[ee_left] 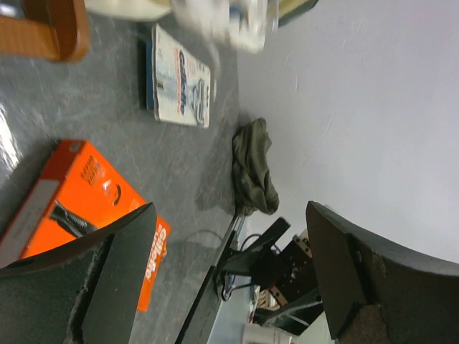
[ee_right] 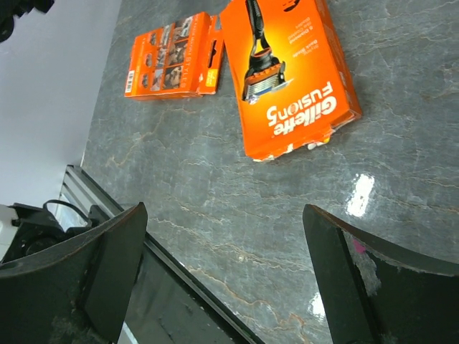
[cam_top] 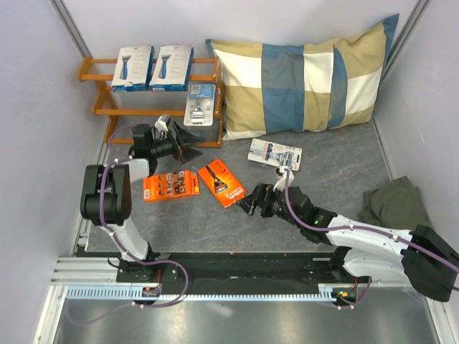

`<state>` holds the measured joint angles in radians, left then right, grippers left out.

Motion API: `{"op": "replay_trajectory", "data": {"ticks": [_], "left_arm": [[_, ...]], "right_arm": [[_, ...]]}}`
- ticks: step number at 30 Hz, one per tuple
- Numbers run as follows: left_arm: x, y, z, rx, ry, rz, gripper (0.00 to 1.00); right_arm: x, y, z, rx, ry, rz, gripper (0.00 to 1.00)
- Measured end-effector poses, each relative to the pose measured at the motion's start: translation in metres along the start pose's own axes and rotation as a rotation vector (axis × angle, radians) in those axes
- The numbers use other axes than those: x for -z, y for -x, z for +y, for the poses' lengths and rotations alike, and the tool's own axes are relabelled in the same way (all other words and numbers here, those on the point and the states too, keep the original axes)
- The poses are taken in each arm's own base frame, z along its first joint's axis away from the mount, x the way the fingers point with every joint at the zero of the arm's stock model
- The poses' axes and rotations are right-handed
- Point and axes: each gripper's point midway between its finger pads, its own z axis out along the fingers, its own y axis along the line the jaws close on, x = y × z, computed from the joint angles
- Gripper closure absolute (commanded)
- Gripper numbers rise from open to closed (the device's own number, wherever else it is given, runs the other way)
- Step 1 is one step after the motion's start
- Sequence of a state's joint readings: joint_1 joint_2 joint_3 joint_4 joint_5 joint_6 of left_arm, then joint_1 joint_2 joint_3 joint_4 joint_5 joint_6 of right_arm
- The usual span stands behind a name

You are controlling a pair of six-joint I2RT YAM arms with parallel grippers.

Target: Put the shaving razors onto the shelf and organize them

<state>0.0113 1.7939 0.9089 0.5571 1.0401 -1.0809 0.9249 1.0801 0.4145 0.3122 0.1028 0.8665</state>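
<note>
A: Two white boxes [cam_top: 133, 68] sat atop the shelf [cam_top: 97, 70], upper left of the top view?
B: Yes. Left wrist: left claw [ee_left: 229, 236] gaped wide, empty; orange pack [ee_left: 79, 201] lower left.
A: Right wrist?
B: Right claw [ee_right: 224, 222] spread wide, empty; both orange packs lay on the surface [ee_right: 215, 186], top of frame.

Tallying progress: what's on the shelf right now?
Two white boxes side by side on the shelf's top tier, and a blister pack lower at its right end. The rest of the shelf is empty.
</note>
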Motion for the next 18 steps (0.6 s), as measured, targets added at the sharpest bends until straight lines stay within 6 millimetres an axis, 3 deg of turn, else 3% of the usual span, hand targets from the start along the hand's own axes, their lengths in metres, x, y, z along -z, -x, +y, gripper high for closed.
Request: {"op": "replay_trajectory", "data": {"ticks": [5, 12, 18], "left_arm": [[-0.001, -0.051, -0.001, -0.053, 0.038, 0.05, 0.08], [0.005, -0.112, -0.006, -0.196, 0.144, 0.08, 0.08], [0.021, -0.156, 0.001, -0.29, 0.244, 0.061, 0.08]], "right_arm": [[0.0, 0.0, -0.013, 0.031, -0.06, 0.01, 0.02], [-0.007, 0.023, -0.028, 0.082, -0.158, -0.007, 0.02], [-0.014, 0.028, -0.063, 0.19, -0.35, 0.026, 0.02]]}}
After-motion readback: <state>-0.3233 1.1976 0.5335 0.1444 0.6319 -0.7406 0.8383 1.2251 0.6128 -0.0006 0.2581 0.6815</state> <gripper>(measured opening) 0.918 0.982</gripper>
